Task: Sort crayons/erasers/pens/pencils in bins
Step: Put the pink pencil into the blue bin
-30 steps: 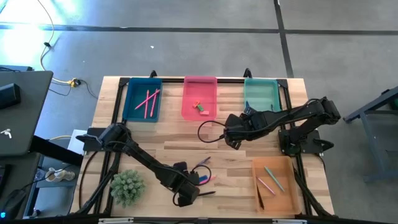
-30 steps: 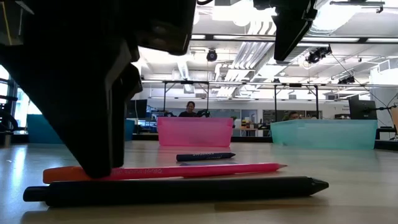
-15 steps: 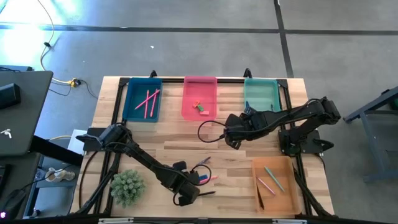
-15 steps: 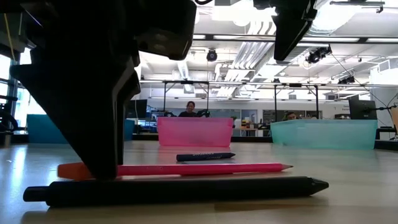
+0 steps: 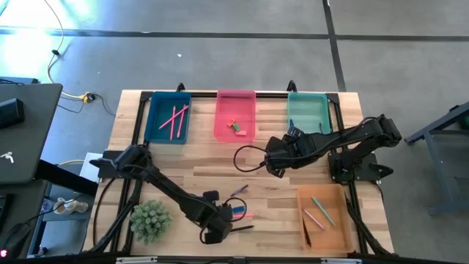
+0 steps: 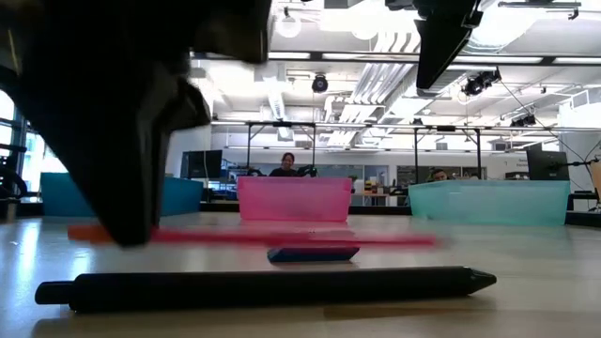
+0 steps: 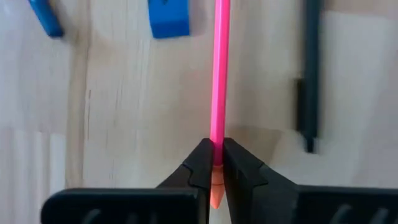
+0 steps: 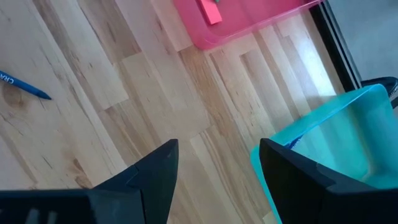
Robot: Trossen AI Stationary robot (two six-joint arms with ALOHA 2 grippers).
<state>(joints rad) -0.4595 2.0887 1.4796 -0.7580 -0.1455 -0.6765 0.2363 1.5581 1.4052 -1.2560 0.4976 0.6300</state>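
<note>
a lab – ceiling ducts (image 6: 376, 70), metal frames (image 6: 282, 131), open workspace

Four bins (image 5: 236, 117) (blue, pink, teal, orange) around both arms; small plant (image 5: 149, 220) at the near-left corner.

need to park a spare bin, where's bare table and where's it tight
Bare wood: between the blue bin and the plant; also between the right gripper and the orange bin. Crowded: front centre, where the left gripper pinches a pink pencil.

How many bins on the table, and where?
4. Three line the far edge: dark blue bin on the left, pink bin in the middle, teal-green bin on the right. The orange bin sits at the near right corner. None looks hidden.
</note>
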